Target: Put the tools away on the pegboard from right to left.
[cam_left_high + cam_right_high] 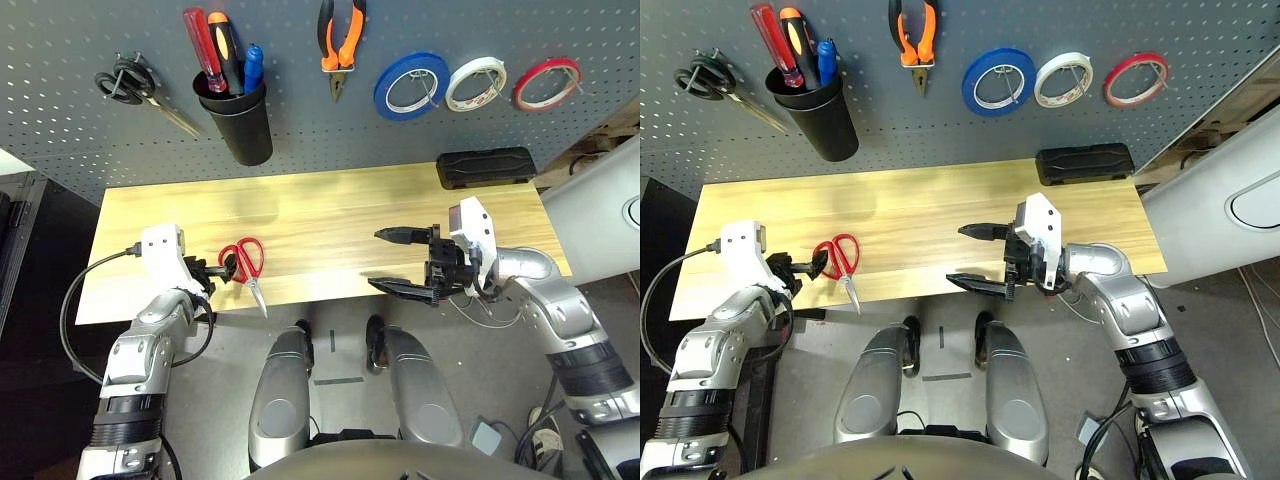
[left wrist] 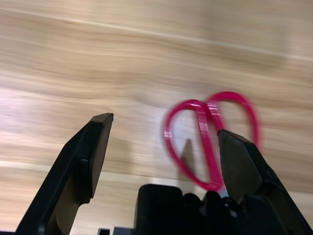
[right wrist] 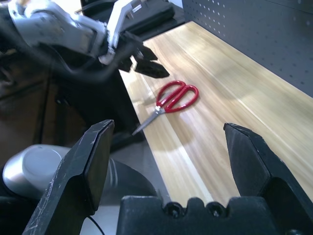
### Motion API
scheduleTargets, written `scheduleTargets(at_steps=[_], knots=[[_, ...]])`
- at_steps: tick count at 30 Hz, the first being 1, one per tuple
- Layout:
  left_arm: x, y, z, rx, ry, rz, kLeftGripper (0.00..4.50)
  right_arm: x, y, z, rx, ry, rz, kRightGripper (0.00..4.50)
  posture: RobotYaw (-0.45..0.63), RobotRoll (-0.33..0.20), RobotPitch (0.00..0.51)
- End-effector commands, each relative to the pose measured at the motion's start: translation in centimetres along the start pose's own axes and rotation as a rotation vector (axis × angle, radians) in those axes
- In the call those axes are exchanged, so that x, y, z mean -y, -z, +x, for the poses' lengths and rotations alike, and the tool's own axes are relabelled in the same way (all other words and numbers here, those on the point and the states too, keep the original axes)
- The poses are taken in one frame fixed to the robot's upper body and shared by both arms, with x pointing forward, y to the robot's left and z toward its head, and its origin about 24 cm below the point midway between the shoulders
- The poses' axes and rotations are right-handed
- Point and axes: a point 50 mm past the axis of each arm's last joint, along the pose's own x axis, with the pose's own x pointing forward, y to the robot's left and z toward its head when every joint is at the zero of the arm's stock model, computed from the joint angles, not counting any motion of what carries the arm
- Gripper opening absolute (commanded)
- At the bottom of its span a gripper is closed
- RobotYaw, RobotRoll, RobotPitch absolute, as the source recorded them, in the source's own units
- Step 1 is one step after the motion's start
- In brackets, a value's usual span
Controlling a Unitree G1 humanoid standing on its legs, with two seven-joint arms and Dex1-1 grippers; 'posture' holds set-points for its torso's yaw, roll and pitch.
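red-handled scissors (image 1: 245, 265) flat on table, just ahead of open left jaws | red tape ring (image 1: 546, 83), pliers (image 1: 341, 40), screwdriver (image 1: 203, 48) on pegboard (image 1: 300, 110), well beyond jaws

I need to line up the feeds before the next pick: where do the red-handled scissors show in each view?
Left eye view: red-handled scissors at the table's near edge, left of centre, beside the left end effector.
Right eye view: same spot.
Left wrist view: handles by one finger.
Right wrist view: mid-picture on the wood.
Shared landmark: the light wooden table.
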Motion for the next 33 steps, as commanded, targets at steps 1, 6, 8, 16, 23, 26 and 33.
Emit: scheduleTargets(at_steps=[1, 6, 8, 16, 23, 26, 33], knots=[[0.0, 1.5, 0.4, -0.047, -0.030, 0.019, 4.49, -0.4, -0.5, -0.4, 0.023, 0.000, 0.007, 4.50, -0.03, 0.000, 0.352], [0.6, 2.3, 1.0, -0.070, -0.017, 0.021, 4.49, -0.6, -0.7, -0.6, 0.021, 0.013, 0.012, 4.50, -0.05, 0.000, 0.354], [0.7, 2.6, 1.2, -0.077, -0.017, 0.028, 4.49, -0.7, -0.9, -0.8, 0.019, 0.016, 0.011, 4.50, -0.06, 0.000, 0.356], [-0.1, 3.9, 1.6, -0.098, -0.112, 0.064, 3.11, -0.4, -1.7, -1.1, 0.023, 0.037, -0.001, 4.50, -0.07, 0.000, 0.343], [-0.1, 5.5, 1.6, -0.127, -0.107, 0.048, 0.33, 0.1, -2.3, -1.3, 0.025, 0.044, -0.018, 4.50, -0.07, 0.000, 0.309], [0.4, 5.6, 1.6, -0.116, -0.099, 0.031, 0.01, 0.5, -2.5, -1.4, 0.020, 0.049, -0.028, 4.50, -0.06, 0.000, 0.293], [0.2, 3.5, 1.2, -0.020, -0.107, -0.004, 0.01, 1.1, -2.4, -1.9, 0.010, 0.064, -0.043, 4.50, -0.02, 0.000, 0.267]])
